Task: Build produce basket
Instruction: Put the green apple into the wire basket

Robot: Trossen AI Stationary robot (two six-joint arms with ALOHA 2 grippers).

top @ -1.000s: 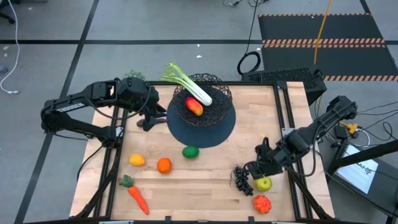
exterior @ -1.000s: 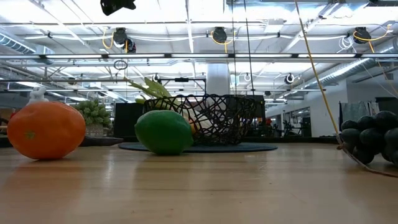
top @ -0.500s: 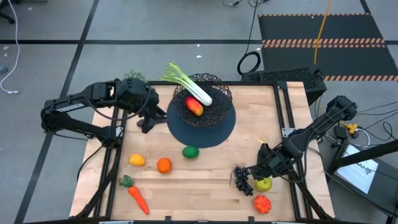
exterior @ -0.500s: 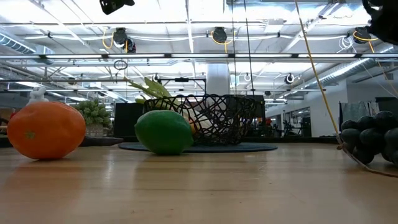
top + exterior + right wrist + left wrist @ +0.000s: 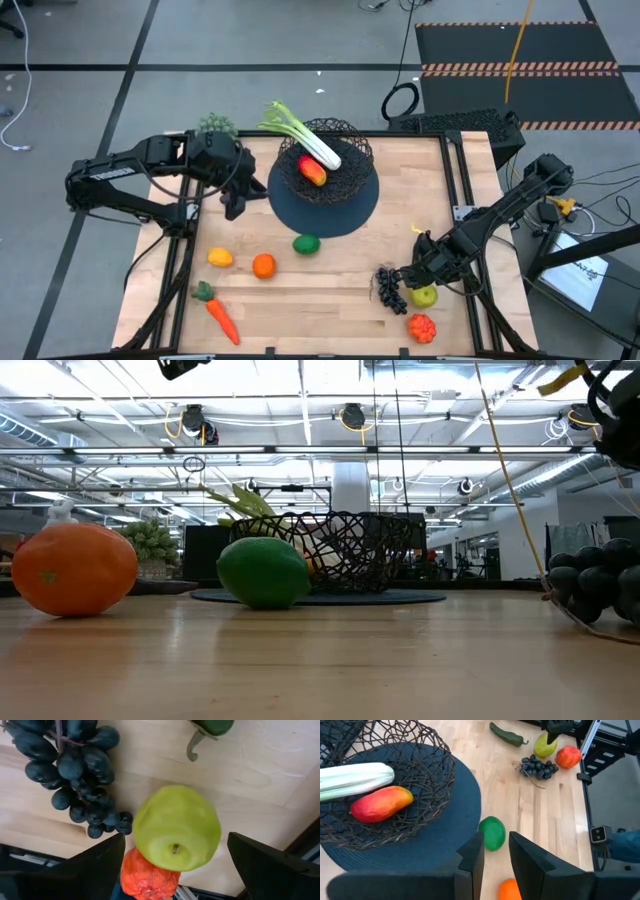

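Note:
The black wire basket (image 5: 338,158) stands on a flat dark round mat (image 5: 330,212) and holds the leek (image 5: 305,135) and the mango (image 5: 312,172). The lime (image 5: 306,243), lemon (image 5: 220,257), orange (image 5: 263,265) and carrot (image 5: 220,315) lie on the table. My right gripper (image 5: 176,845) is wide open above the green apple (image 5: 176,827), one finger on either side and apart from it. Beside the apple lie the grapes (image 5: 75,765) and the tomato (image 5: 150,877). My left gripper (image 5: 495,855) is slightly open and empty, left of the basket.
A dark green chili pepper (image 5: 507,734) lies just beyond the apple. A fuzzy grey-green clump (image 5: 214,124) sits at the table's far left corner. Bare wood shows between the lime and the grapes. Metal frame rails run along the table's left and right edges.
My right gripper has moved down and toward the table's near edge, closing in over the apple. The produce and the basket have stayed where they were.

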